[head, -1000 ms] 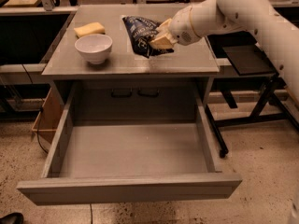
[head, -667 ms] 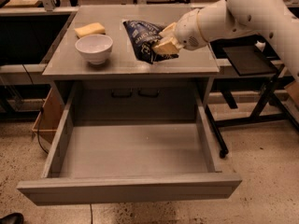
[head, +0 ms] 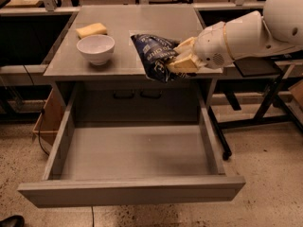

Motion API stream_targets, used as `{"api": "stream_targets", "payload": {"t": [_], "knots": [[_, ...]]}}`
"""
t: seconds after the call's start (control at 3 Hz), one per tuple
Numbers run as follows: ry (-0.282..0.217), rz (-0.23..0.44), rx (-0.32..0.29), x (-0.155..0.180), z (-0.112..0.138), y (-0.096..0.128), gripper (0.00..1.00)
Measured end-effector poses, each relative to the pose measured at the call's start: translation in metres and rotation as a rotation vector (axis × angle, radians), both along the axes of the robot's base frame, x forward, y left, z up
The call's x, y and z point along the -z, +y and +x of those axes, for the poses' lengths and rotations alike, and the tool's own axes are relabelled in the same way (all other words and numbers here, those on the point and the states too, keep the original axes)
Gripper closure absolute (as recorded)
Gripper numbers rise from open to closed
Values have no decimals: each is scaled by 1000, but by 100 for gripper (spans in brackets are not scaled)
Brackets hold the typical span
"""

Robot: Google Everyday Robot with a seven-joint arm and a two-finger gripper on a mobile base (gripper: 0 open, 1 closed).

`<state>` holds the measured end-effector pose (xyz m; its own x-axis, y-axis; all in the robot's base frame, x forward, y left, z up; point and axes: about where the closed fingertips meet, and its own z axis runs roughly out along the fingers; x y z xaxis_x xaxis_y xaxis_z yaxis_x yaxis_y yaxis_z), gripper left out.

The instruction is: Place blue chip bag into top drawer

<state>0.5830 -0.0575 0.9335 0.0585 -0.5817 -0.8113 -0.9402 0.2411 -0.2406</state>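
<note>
Now that the cream two-finger gripper [head: 182, 60], jaws clamped on the crinkly navy-blue chip bag [head: 152, 56], has drawn it forward to the front edge of the grey table [head: 142, 22], only lowering it into the open shallow grey top drawer [head: 135, 152] seems left.

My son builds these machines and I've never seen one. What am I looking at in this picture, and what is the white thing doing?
The big white shape on the right is a robot arm. At its end is the gripper, its hand. Its two tan fingers are closed on a blue chip bag, held at the front edge of a grey table. The single picture looks down from in front of the table; where the camera is mounted isn't known. On the table sit a white bowl and, behind it, a yellow sponge. Below, the top drawer is pulled open, which is where the bag should go.
</note>
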Motion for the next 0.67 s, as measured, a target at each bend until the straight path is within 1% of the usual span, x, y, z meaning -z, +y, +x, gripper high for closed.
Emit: {"api": "stream_targets", "payload": {"t": [0.33,0.67], "knots": [[-12,-52,-47,8,-16,6,100],[-12,-95,-83,21,-35,5,100]]}}
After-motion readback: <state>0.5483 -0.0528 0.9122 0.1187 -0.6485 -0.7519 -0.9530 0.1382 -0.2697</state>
